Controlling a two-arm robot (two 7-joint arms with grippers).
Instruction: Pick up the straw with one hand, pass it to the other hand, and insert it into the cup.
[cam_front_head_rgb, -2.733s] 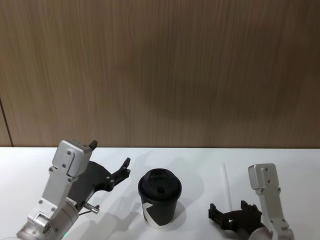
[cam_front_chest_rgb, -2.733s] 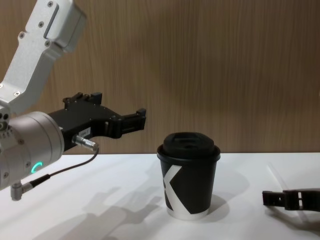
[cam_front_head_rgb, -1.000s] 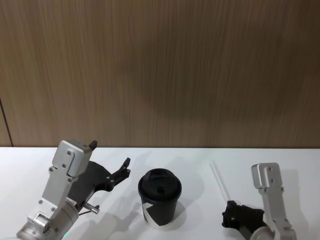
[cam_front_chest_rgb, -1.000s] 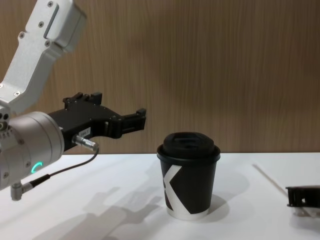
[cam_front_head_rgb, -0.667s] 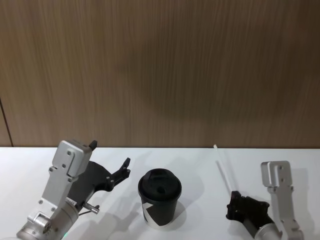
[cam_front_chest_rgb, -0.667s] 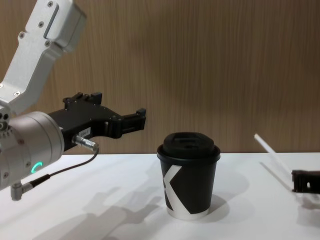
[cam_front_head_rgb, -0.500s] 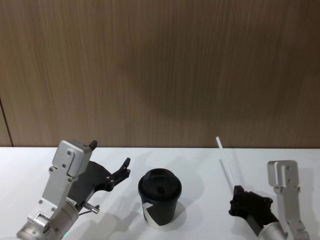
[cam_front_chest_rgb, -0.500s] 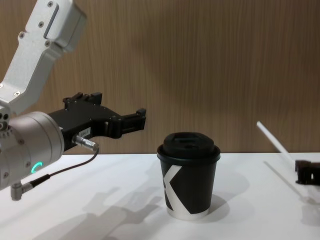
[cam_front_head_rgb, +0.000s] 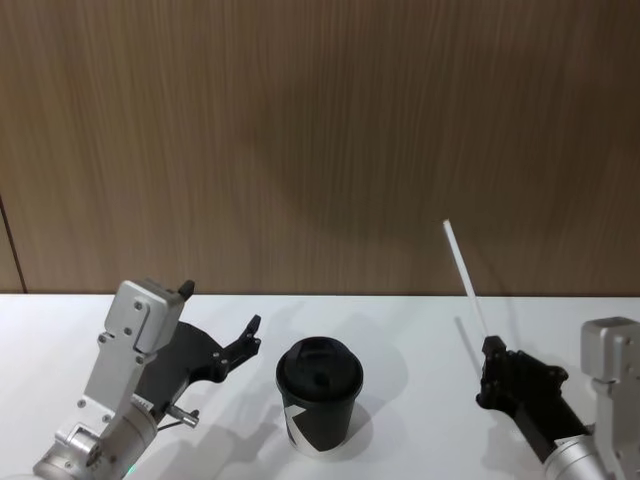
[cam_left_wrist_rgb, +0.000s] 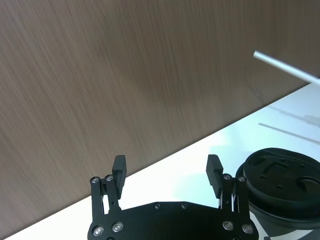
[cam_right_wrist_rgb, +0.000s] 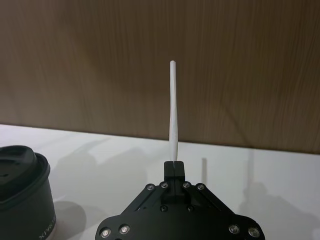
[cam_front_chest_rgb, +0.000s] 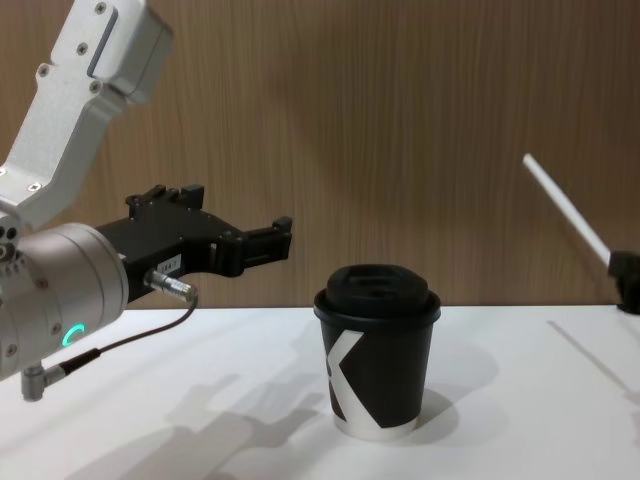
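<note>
The black lidded cup (cam_front_head_rgb: 320, 394) with its white K mark (cam_front_chest_rgb: 378, 350) stands upright on the white table, near the middle. My right gripper (cam_front_head_rgb: 489, 352) is to its right, raised above the table and shut on the lower end of the white straw (cam_front_head_rgb: 464, 277). The straw slants up and to the left from that grip (cam_front_chest_rgb: 565, 210). In the right wrist view the straw (cam_right_wrist_rgb: 173, 111) rises from the shut fingertips of that gripper (cam_right_wrist_rgb: 173, 164), with the cup (cam_right_wrist_rgb: 22, 194) off to one side. My left gripper (cam_front_head_rgb: 220, 307) hovers open left of the cup, its fingers (cam_left_wrist_rgb: 214, 168) wide apart and holding nothing.
The white table (cam_front_head_rgb: 400, 325) runs back to a brown wood-grain wall (cam_front_head_rgb: 320, 140). The left arm's silver wrist with its green ring light (cam_front_chest_rgb: 70, 335) and cable sits low at the left.
The right gripper has closed on the straw and lifted it off the table, rising and shifting right, so the straw now stands steeper. The left arm and the cup have not moved.
</note>
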